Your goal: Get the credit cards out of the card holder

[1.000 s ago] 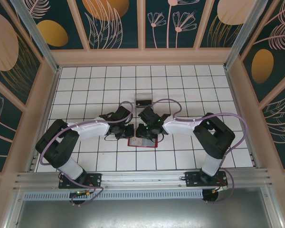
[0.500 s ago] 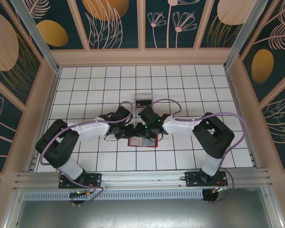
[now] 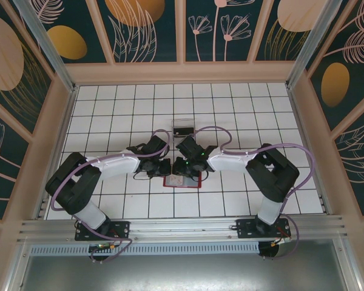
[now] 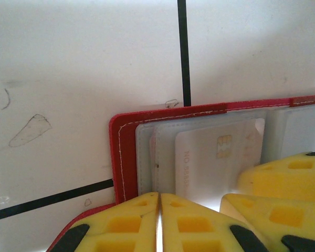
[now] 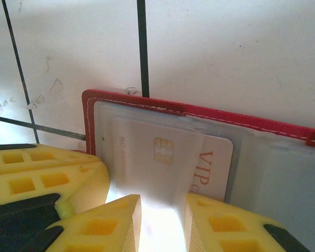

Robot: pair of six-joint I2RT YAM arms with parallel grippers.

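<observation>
The red card holder [image 3: 192, 182] lies open on the tiled floor between both arms. Its grey pockets [image 4: 145, 152] sit inside a red border [image 5: 88, 118]. A white credit card [image 5: 152, 152] with a gold chip sticks out of a pocket and lies flat beneath my right gripper [image 5: 163, 210], whose jaws are partly open. The card is marked VIP [image 5: 216, 160] on the end that sticks out of its pocket. My left gripper [image 4: 158, 202] is shut, with its tips down on the holder's left edge. The chip card [image 4: 210, 157] lies just right of it.
A small clear plastic box [image 3: 183, 128] stands one tile behind the grippers. The two grippers sit close together, with my right gripper's yellow fingers [image 4: 283, 176] beside the left one. Wooden walls [image 3: 182, 73] ring the white tiled floor.
</observation>
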